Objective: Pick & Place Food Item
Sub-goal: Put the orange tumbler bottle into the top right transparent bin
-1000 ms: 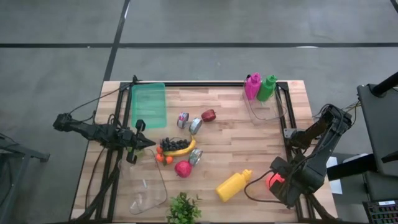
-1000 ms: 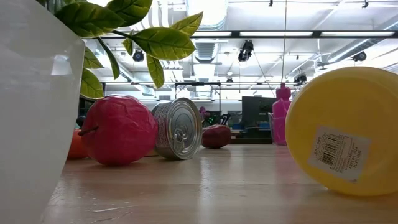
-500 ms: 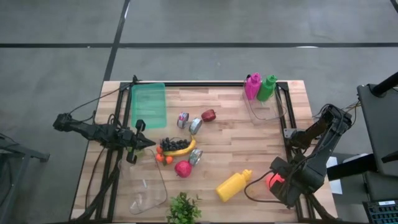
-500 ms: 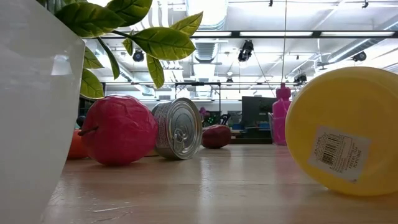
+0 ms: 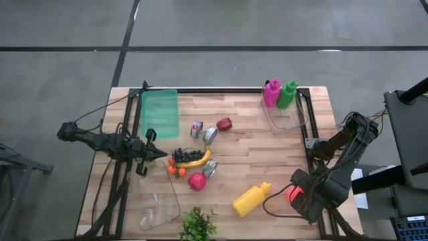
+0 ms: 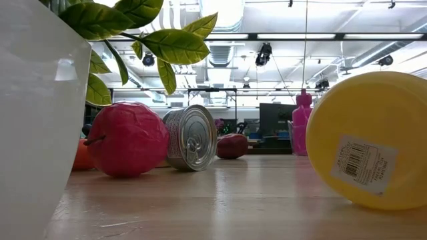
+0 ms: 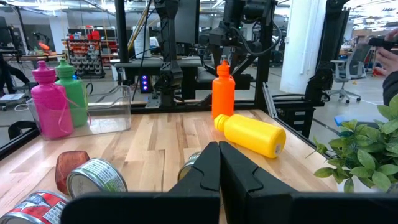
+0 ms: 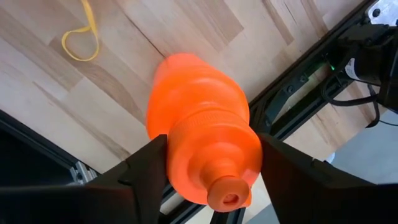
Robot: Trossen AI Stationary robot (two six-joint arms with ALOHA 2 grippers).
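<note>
- Orange bottle [image 8: 202, 149] stands upright near the right front corner of the table [image 5: 241, 161], close to the metal edge rail, near the yellow bottle [image 5: 251, 199] lying on its side.
- The right gripper [image 8: 208, 165] is above it, one dark finger on each side of the bottle's shoulder; the fingers look close against the plastic, but I cannot tell whether the grip is firm yet.
- To do this step well, I would squeeze below the cap on the wide shoulder, keep the bottle centred between the fingers, then lift straight up, clear of the rail.
- The left gripper [image 7: 219, 168], fingers pressed together and empty, waits at the table's left side, near the grapes [image 5: 184, 154].
</note>
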